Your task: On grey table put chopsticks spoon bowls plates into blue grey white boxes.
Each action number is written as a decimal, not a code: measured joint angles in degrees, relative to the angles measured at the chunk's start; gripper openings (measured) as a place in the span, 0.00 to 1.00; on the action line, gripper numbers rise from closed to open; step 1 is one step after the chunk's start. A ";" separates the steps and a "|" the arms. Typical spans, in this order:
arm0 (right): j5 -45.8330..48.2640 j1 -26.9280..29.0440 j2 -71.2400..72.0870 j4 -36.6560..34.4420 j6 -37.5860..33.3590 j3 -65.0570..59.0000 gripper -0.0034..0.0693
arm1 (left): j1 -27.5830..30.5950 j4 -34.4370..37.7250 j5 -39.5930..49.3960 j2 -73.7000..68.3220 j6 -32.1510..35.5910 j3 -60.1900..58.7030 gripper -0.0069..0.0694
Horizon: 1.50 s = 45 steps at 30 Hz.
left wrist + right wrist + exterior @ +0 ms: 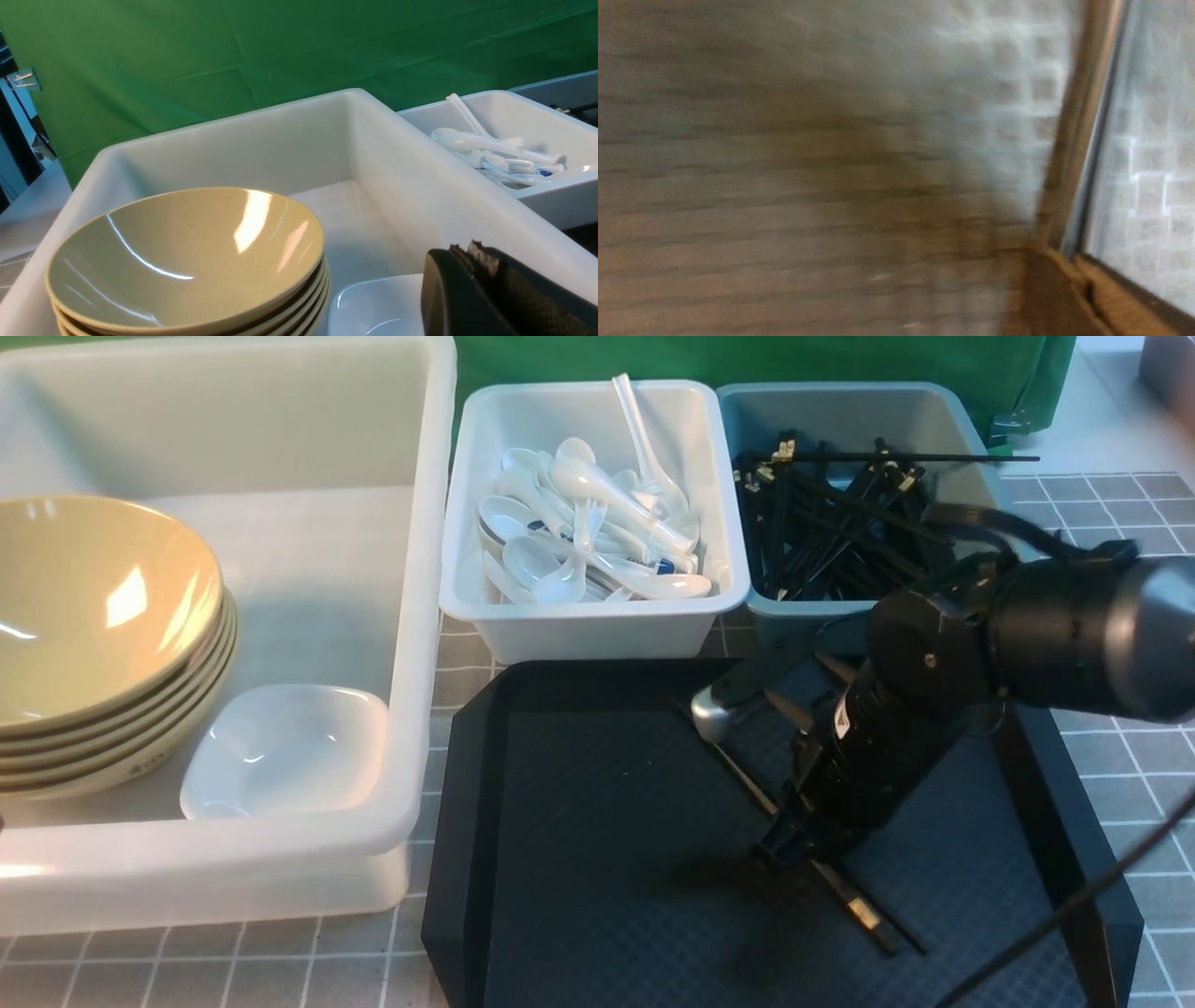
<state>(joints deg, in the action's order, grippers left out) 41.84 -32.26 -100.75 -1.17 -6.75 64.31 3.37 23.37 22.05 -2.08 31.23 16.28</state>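
Note:
My right gripper [780,854] points down over the black tray, closing on a pair of black chopsticks [864,910] near their middle. In the blurred right wrist view the chopsticks [1073,140] run out from the closing gripper [1083,275]. My left gripper [467,247] is shut and empty held level in front of the large white tub [420,186]. The tub [420,616] holds stacked tan bowls [93,616] and a white plate [289,747]. Spoons [588,523] fill the small white bin [597,630]. More chopsticks [840,532] fill the blue-grey bin [840,406].
The black tray [579,821] lies on the grey table [1120,756] in front of the two small bins. The right arm's cable crosses the tray's right corner. A green cloth hangs behind the boxes.

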 joint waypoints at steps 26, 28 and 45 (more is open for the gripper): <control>2.20 -0.30 -5.08 0.00 1.14 0.10 0.41 | 0.00 0.00 0.00 0.00 0.00 0.00 0.08; 1.97 -0.30 -5.39 0.00 0.61 0.36 0.37 | 0.00 0.00 -0.10 0.00 0.00 0.00 0.08; -1.57 -1.97 10.61 4.53 -5.36 0.48 0.15 | 0.00 0.00 -0.17 0.00 0.06 0.00 0.08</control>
<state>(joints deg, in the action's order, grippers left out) 40.27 -34.23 -90.14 3.35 -12.11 64.79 3.37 23.37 21.88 -2.08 31.29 16.28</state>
